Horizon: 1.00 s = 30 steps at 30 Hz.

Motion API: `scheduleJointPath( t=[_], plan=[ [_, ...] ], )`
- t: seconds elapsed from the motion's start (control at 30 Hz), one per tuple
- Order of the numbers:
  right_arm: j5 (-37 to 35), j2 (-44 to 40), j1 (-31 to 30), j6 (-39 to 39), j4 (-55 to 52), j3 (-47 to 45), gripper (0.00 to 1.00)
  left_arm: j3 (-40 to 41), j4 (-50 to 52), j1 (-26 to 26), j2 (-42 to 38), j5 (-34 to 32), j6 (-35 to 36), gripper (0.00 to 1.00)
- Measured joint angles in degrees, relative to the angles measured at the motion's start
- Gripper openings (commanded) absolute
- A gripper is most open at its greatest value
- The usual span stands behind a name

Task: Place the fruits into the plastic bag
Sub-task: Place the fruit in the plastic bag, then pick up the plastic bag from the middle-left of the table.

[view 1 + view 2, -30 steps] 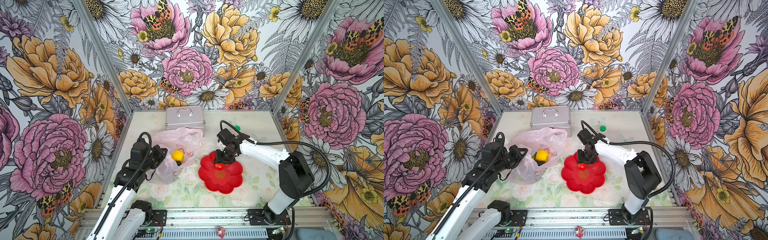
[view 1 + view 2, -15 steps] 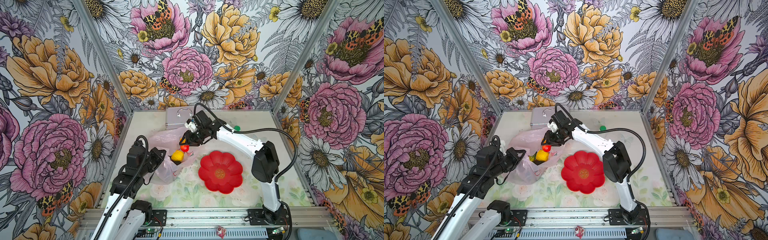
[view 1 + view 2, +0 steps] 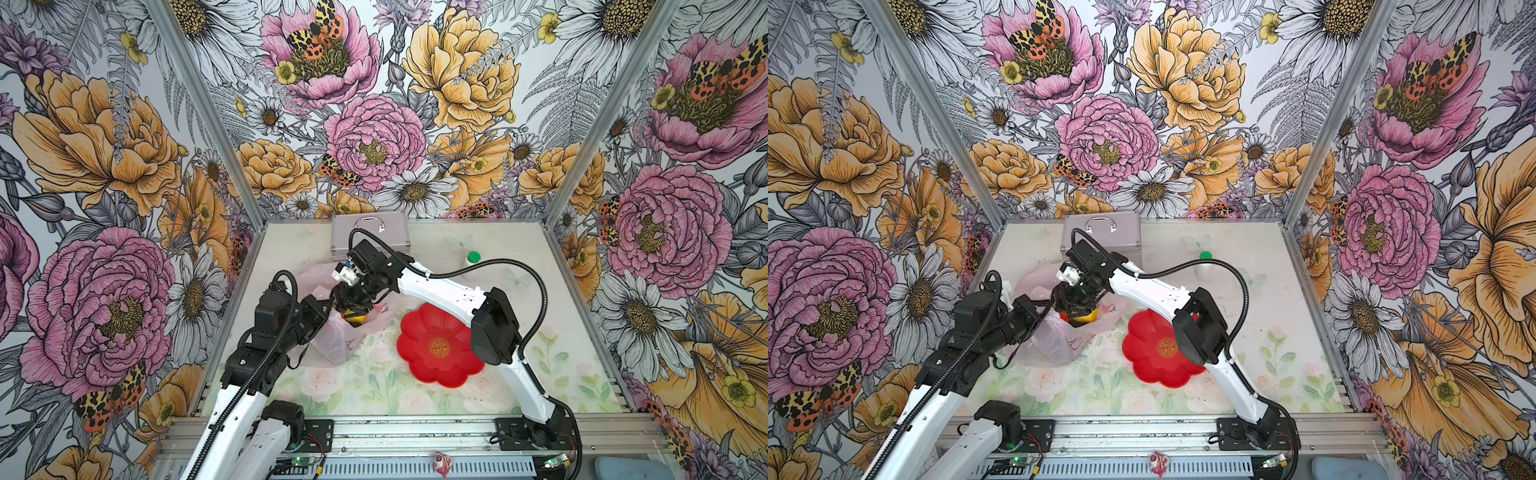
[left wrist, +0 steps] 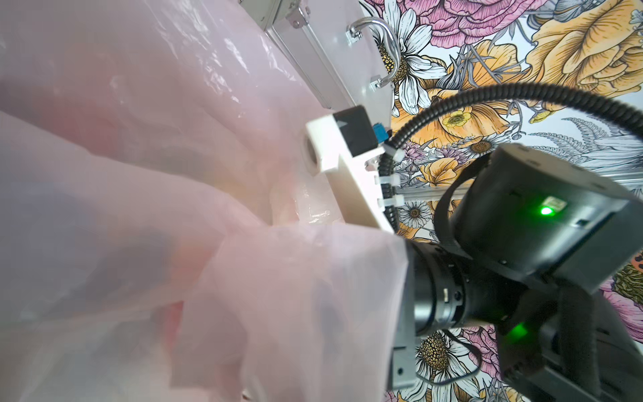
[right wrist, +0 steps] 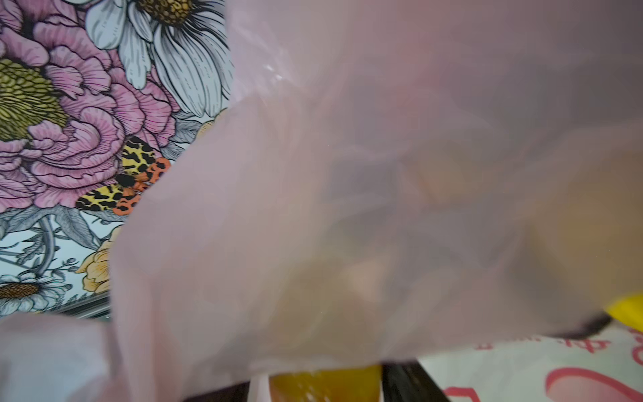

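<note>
The thin, crinkly, translucent pale-pink plastic bag (image 3: 332, 347) (image 3: 1054, 340) lies on the left half of the flower-printed counter (image 3: 374, 386). It is in front of the silver metal case (image 3: 370, 232) that stands at the back wall. The red flower-shaped plate (image 3: 424, 332) is just beside it on the right. The film is rumpled and glossy, with red print on its lower side, and the mouth gapes upward. A glossy yellow toy fruit (image 3: 358, 319) (image 3: 1090, 316) sits in the mouth. In a top view a small orange-red fruit (image 3: 1064, 316) shows right beside it. Anything deeper in the bag is only a dim shape through the film.

The right hand (image 3: 352, 311) (image 3: 1077, 313) points down into the bag's mouth, directly over the yellow toy fruit. Its arm arches in from the right, across the plate's rear edge. Pink film (image 5: 313, 209) fills most of its wrist view. At the edge of that view the yellow toy fruit (image 5: 323, 383) shows beside a dark finger (image 5: 407, 383). The fingers stand apart with nothing clamped between them.

The left hand (image 3: 327, 307) (image 3: 1038, 316) reaches in from the left to the bag's rim. Its fingers are together, pinching the film, which drapes close across its wrist view (image 4: 139, 174).

A white bottle with a green cap (image 3: 471, 262) stands well apart, toward the back right.
</note>
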<state>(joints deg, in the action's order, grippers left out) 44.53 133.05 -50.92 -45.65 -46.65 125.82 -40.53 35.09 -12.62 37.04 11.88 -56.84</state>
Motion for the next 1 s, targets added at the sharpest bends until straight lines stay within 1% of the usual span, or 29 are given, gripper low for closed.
scheduleJointPath(
  t=[0.13,0.27,0.43,0.57,0.77,0.9,1.0],
  plan=[
    [1.07,1.09,0.46,0.11,-0.81,2.29,0.71,-0.02,-1.18,0.22,0.2,-1.16,-0.02,0.0],
    [1.55,1.05,1.4,0.31,-0.81,1.9,0.71,-0.02,-1.42,0.39,0.9,-1.33,-0.02,0.0],
    [1.6,-0.74,3.41,1.09,-0.61,-1.84,0.71,-0.02,-0.87,0.42,2.43,-1.31,0.0,0.0],
    [0.61,-4.5,6.95,2.32,-0.63,-5.49,0.71,-0.02,-0.61,0.42,3.37,-1.27,0.2,0.0],
    [-3.63,-14.43,13.94,6.67,-0.63,-9.99,0.71,-0.07,-0.66,0.48,3.58,-1.05,0.22,0.0],
    [-9.03,-20.79,18.32,11.37,-1.46,-12.35,0.71,-0.09,-0.63,0.7,3.69,-0.66,0.42,0.0],
    [-13.55,-23.15,20.17,15.78,-3.06,-14.08,0.7,-0.35,-0.61,1.33,3.74,-0.2,0.52,0.0]
  ],
)
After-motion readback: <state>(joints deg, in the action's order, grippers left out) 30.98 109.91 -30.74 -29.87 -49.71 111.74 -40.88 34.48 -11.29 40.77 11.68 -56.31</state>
